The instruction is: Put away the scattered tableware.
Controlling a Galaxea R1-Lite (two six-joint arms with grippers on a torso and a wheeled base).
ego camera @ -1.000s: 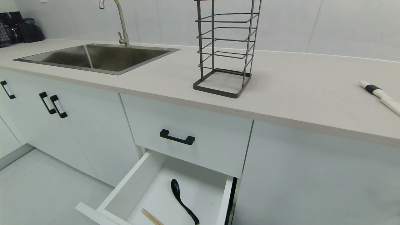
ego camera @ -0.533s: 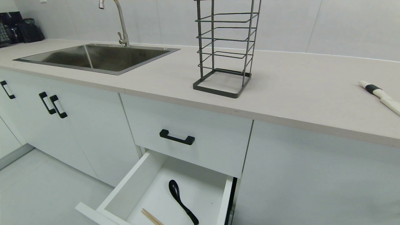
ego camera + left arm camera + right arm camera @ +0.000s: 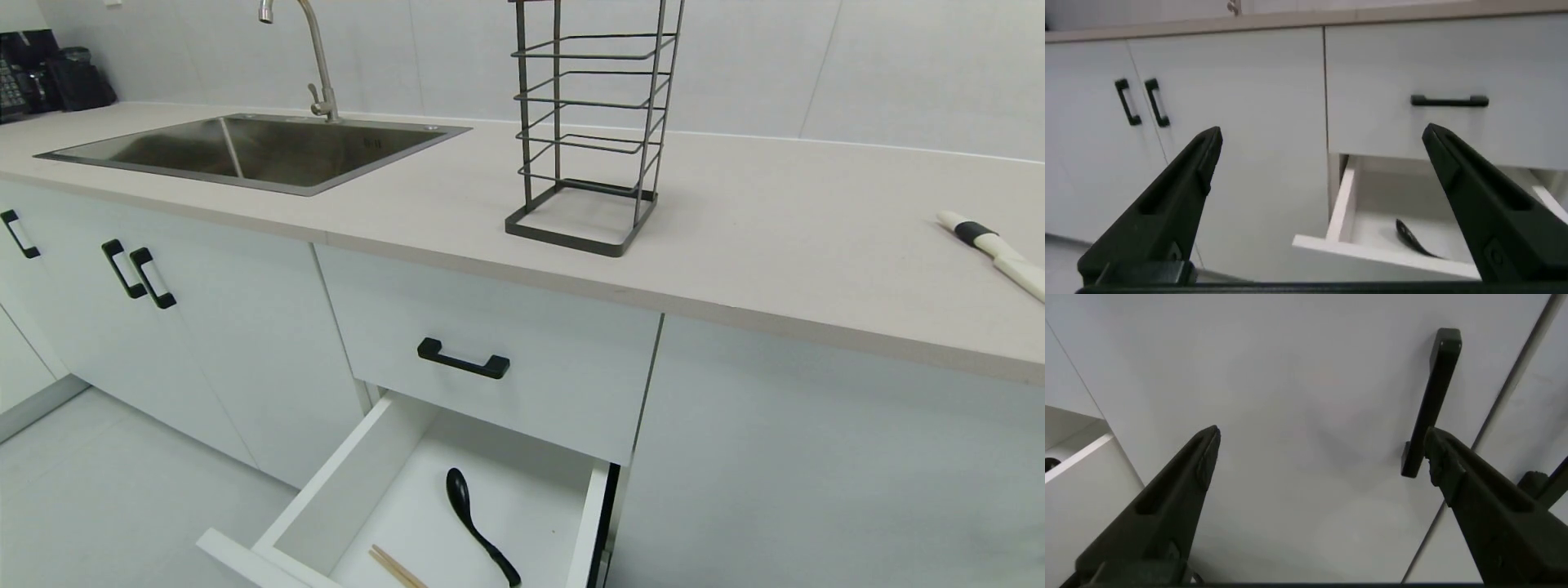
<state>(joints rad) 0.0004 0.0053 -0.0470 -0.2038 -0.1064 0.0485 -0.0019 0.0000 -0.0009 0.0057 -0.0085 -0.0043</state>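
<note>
Our left gripper (image 3: pixel 1323 135) and right gripper (image 3: pixel 1323 434) are open, holding nothing.
Spoon (image 3: pixel 478 527) and chopsticks (image 3: pixel 396 567) lie in the open drawer (image 3: pixel 343 482); the knife (image 3: pixel 992 247) is on the tabletop (image 3: pixel 775 212) and could slip when we grab it.

I can't make out any text, number, label or sign from my station. The nearest thing to print is a tiny dark mark on the inner back wall of the sink (image 3: pixel 371 144), and it is too small for me to read.
</note>
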